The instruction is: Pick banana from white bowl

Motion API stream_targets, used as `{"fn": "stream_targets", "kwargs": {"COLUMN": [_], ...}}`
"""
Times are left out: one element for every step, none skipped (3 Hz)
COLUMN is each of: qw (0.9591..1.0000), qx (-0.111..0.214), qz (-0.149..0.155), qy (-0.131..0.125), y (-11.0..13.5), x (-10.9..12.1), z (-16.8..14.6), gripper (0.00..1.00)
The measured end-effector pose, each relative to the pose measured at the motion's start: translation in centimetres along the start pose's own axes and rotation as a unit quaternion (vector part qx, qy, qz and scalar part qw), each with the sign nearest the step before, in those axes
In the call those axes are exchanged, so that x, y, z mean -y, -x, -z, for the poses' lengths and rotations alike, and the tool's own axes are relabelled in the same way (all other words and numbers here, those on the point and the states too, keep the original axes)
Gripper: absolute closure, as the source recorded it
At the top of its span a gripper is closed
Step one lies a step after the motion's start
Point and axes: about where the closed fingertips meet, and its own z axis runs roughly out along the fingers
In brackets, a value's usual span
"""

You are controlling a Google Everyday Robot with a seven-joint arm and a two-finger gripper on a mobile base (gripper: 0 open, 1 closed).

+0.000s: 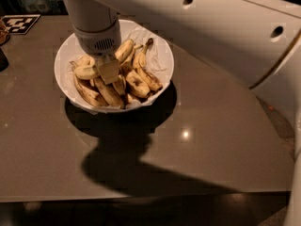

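Observation:
The white bowl [160, 55] stands on the dark table at the upper left of the camera view, lined with crumpled white paper and holding several bananas. The longest, gently curved yellow banana [140, 60], with a dark tip, lies at the right side of the pile. My gripper [108, 69] hangs from the white arm straight over the left-middle of the pile, its tip among the bananas next to a short yellow one [86, 72]. The wrist hides the bananas at the back left of the bowl.
The brown table [211, 140] reaches forward and right of the bowl. A black-and-white marker tag [19, 22] lies at the far left corner. A dark object [3, 60] sits at the left edge. My arm's white link crosses the top right.

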Motion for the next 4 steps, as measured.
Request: {"fn": "stream_targets", "kwargs": {"qw": [1.0000, 1.0000, 0.9991, 0.9949], "qx": [0.000, 0.000, 0.023, 0.053], "qz": [0.000, -0.001, -0.011, -0.024], "qy": [0.000, -0.002, -0.035, -0.083], "y": [0.0, 0.2, -0.1, -1.1], "x": [0.0, 0.1, -1.0, -3.2], "z": [0.0, 0.1, 2.9, 7.2], "gripper": [0.90, 1.00, 1.00, 1.00]}}
